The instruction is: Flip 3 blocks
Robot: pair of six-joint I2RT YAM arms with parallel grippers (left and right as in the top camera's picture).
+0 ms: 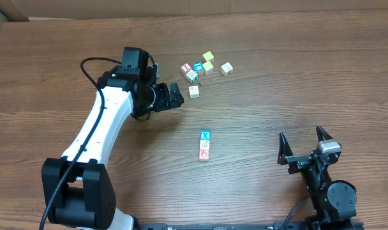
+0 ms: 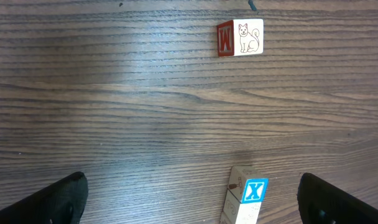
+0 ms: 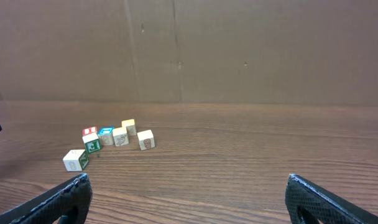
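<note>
**Overhead:** The left gripper (image 1: 177, 96) hangs over the table (image 1: 296, 96), left of centre. Its jaws are released and hold nothing. The right gripper (image 1: 302, 145) sits at the near right with its jaws spread wide, and it is empty too. The three blocks (image 1: 205, 145) lie touching in a short row at mid-table, running near to far. The X block (image 1: 205, 135) is at the far end with its teal-blue face up, and the two pale blocks (image 1: 204, 155) with red marks lie nearer. On the far side, well apart from them, is a loose cluster of cubes (image 1: 203, 67). A single pale cube (image 1: 194, 91) lies just right of the left gripper.

**Left wrist:** The fingers (image 2: 61, 202) stand in the bottom corners, far apart, with bare wood between them. The X block (image 2: 255, 191) shows at the bottom edge, right of centre, touching neither finger. A pale block (image 2: 237, 199) lies against its near side. A cat cube (image 2: 240, 38) with a red W side lies near the top.

**Right wrist:** The fingers (image 3: 64, 202) are parted to the corners with nothing between them. The cluster of cubes (image 3: 111, 140) lies far left, before a cardboard wall (image 3: 239, 50).
</note>
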